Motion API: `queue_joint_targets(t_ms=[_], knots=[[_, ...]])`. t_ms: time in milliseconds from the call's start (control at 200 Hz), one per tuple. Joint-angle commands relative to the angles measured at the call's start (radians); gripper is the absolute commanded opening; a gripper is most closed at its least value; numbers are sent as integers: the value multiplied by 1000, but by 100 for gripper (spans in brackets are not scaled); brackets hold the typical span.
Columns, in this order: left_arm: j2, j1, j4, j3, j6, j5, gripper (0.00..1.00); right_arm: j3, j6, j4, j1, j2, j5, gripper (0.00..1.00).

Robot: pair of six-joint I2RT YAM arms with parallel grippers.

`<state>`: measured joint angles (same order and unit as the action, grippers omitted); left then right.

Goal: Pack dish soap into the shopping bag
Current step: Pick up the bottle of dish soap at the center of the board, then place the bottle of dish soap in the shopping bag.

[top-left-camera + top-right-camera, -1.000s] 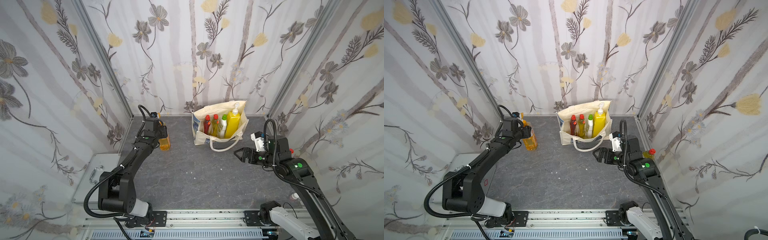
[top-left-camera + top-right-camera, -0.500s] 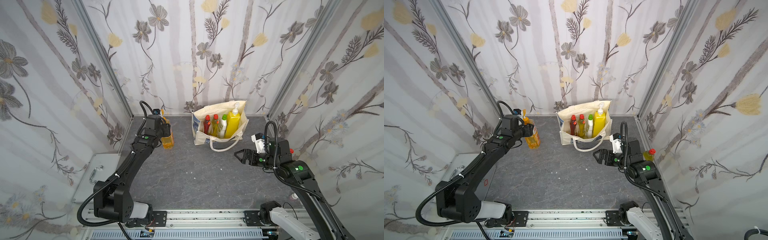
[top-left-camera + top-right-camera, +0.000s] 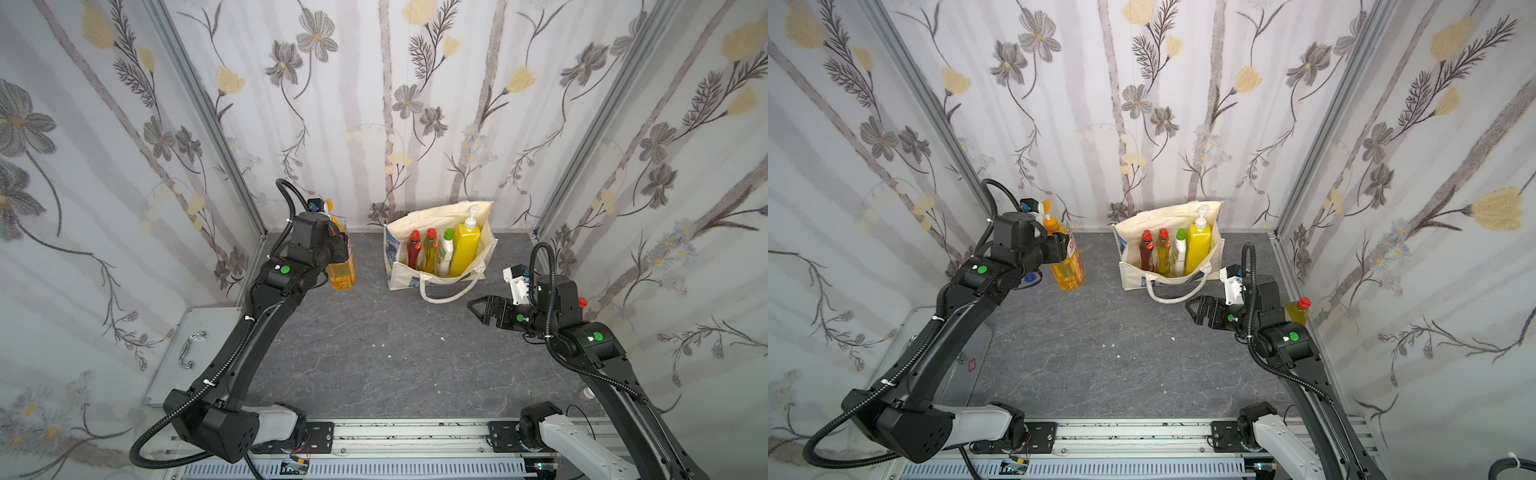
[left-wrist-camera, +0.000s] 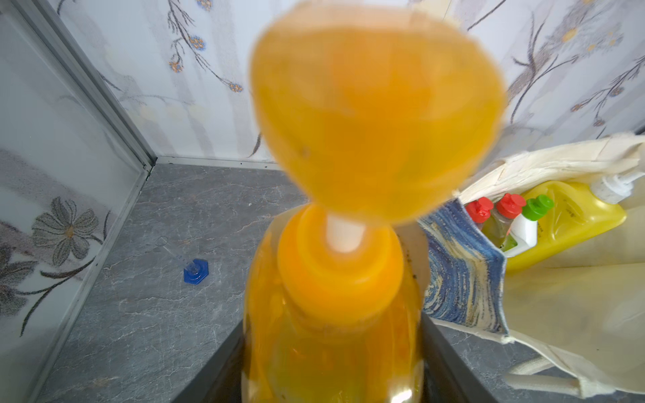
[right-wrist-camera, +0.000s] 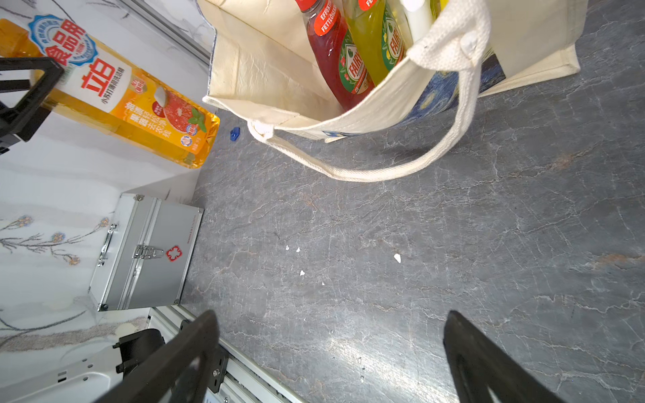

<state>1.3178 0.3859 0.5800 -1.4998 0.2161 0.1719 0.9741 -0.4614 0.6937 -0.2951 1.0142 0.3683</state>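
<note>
My left gripper [image 3: 340, 246] [image 4: 333, 370] is shut on the orange pump bottle of dish soap [image 3: 343, 268] [image 3: 1069, 266] [image 5: 139, 108]. It holds the bottle tilted and off the floor, left of the shopping bag [image 3: 400, 279] [image 3: 1133, 279] [image 4: 464, 275]. The cream bag stands open at the back. Inside it stand a red bottle [image 3: 413, 249], a yellow-green one [image 3: 429, 249], a white green-capped one [image 3: 446, 248] and a yellow pump bottle [image 3: 465, 246]. My right gripper [image 3: 474, 308] [image 3: 1192, 309] [image 5: 331, 349] hangs open and empty in front of the bag's right side.
Another yellow-green red-capped bottle [image 3: 1298, 311] stands by the right wall behind my right arm. A silver first-aid case [image 3: 191, 345] [image 5: 146, 251] lies at the left. A small blue cap [image 4: 195, 271] sits on the floor near the back left corner. The bag's handle [image 3: 449, 294] sticks out over the floor.
My left arm has lifted the orange bottle and carried it a little to the right, toward the bag. The right arm has hardly moved.
</note>
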Motion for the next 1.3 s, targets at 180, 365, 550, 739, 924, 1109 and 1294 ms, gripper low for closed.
queue_joint_targets(t_ms=[180,365,550,739,924,1109,1294], knots=[[5,83,-68,-155,65,52,50,-36,-25,-56,0,-40,-25,100],[37,149,-46,-264,59,82,50,-54,-26,-59,-1,-56,-32,100],[101,201,-8,-408,61,90,50,-57,-25,-59,0,-66,-43,100],[198,265,-9,-537,61,98,50,-72,-26,-59,-1,-85,-47,100],[321,316,-32,-662,70,90,50,-89,-37,-56,2,-113,-48,100],[495,355,4,-896,92,59,49,-102,-45,-36,3,-148,-48,100],[648,387,57,-1106,103,47,49,-103,-42,-9,6,-176,-58,100]])
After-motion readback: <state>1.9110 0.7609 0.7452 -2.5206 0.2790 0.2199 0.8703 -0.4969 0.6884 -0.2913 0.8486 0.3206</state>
